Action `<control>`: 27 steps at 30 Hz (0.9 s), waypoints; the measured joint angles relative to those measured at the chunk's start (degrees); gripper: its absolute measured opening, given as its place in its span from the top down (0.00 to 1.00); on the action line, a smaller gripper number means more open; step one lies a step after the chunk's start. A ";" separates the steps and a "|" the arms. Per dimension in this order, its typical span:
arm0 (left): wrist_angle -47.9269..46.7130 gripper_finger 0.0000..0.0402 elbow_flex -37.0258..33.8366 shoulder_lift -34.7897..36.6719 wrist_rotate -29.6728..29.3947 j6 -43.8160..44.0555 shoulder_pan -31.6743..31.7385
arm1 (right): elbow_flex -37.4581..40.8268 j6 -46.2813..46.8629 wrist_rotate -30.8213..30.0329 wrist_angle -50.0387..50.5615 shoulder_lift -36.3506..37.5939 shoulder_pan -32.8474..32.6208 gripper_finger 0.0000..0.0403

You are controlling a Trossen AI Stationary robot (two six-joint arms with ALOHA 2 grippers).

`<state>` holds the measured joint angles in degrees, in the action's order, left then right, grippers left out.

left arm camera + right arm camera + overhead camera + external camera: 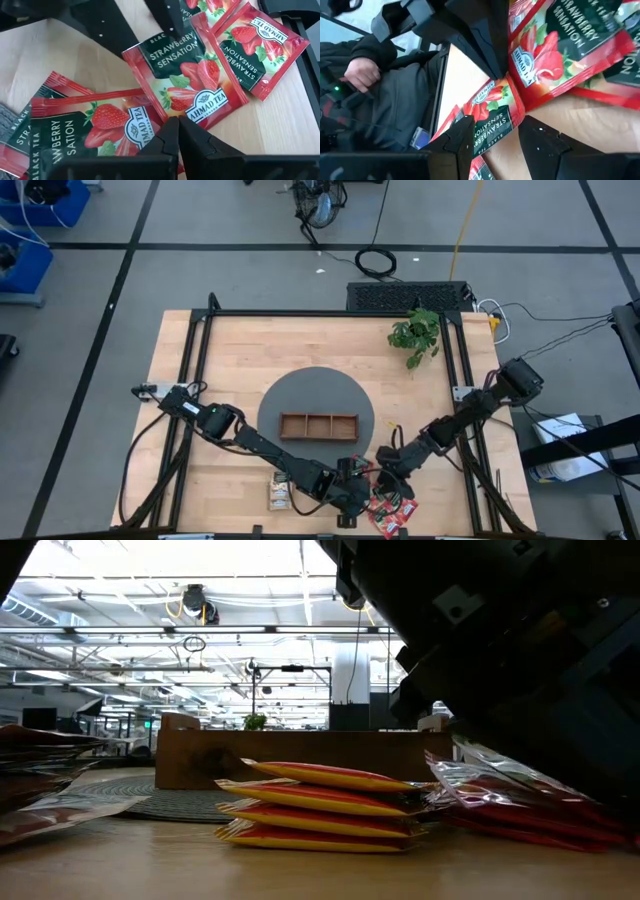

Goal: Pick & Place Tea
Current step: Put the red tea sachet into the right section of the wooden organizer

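Several red strawberry tea sachets (390, 512) lie overlapping near the table's front edge. In the low view a small stack of red and yellow sachets (320, 810) lies flat. My left gripper (176, 125) is shut, and its tips are on the middle red sachet (192, 75). My right gripper (495, 137) stands just right of the left one and has its part-open fingers at the other end of the same sachet. The brown wooden tray (318, 425) rests on a round grey mat (300, 385) at the table's middle. My left gripper's shut fingertips slant down from the table's left onto the near edge (192, 116) of the middle sachet, where it overlaps its neighbour. The sachet lies flat on the table. Whether its edge is caught between the tips I cannot tell. My right gripper has its two fingers part open at the sachet's other end. The sachet is flat between them. The fingers slant down from the table's right. Its far end lies uncovered at my left gripper's tips.
Beige sachets (280, 495) lie to the left of my left gripper near the front edge. A potted plant (415, 332) stands at the far right. Black rails (195, 380) run along the table's sides. A seated person's hand (360, 72) shows beyond the table edge.
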<state>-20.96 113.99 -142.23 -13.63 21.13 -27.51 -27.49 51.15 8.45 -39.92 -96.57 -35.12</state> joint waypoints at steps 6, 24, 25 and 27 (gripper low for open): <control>0.14 0.96 0.00 0.00 -0.02 -0.12 0.00 | 0.02 -0.18 -0.92 0.28 -0.04 -1.86 0.65; 1.11 0.93 0.00 0.00 -0.07 -0.47 0.00 | 0.09 -3.92 -10.99 3.73 -0.15 -4.02 0.89; 1.12 0.93 0.00 0.00 -0.07 -0.90 0.00 | 0.09 -4.21 -11.43 3.98 -0.17 -4.02 0.93; 1.15 0.94 0.00 0.00 -0.09 -2.79 -0.02 | 0.11 -5.55 -12.29 3.93 -0.17 -4.02 0.98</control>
<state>-19.81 113.99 -142.23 -13.72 18.34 -27.53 -27.38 45.60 -3.83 -36.00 -96.75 -39.13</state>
